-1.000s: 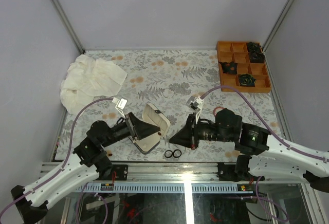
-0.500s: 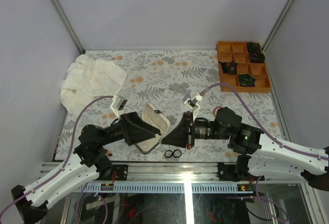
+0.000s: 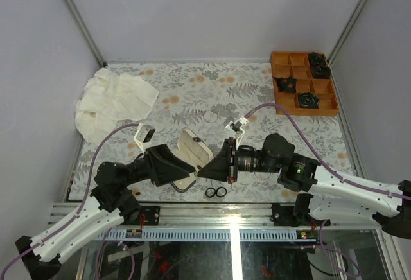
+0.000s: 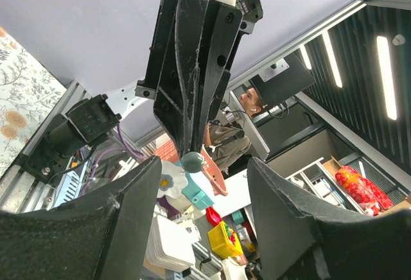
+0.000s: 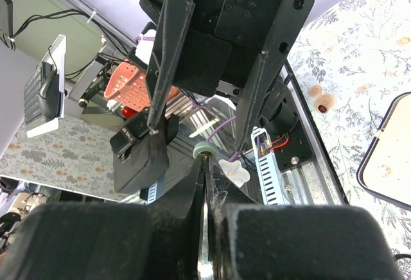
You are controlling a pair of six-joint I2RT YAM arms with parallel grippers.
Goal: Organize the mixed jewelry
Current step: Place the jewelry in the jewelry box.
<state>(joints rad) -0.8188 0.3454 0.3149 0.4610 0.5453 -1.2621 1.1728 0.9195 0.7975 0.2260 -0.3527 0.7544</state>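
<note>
Top external view: both arms reach inward from the near edge. The left gripper (image 3: 187,166) and right gripper (image 3: 204,171) meet almost tip to tip high above the open cream-lined, dark-shelled hinged case (image 3: 191,144), which sits by the middle of the near edge.
Right gripper: its fingers are pinched narrow on a small round grey-green piece (image 4: 191,160), which shows at the very tips in both wrist views.
Left gripper: it is spread wide and holds nothing. Its fingers (image 4: 109,228) stand to either side of the right gripper's tips, apart from the piece.
Other jewelry: two small black rings (image 3: 216,192) lie side by side on the floral worktop (image 3: 192,94) at the near edge, just beside the case. A thin clear hoop (image 3: 210,117) is faintly visible toward the middle of the worktop.
Surroundings: an orange compartment tray (image 3: 307,112) with dark items in some cells sits at the far right corner. A crumpled white cloth (image 3: 112,100) lies toward the far left corner.
Step in hand: this looks like a mid-air handover of the pinched piece from right to left, over the case.
Next move: the left fingers would probably need to close squarely on the tiny piece before the right lets go. A skewed pinch could flick it away.
</note>
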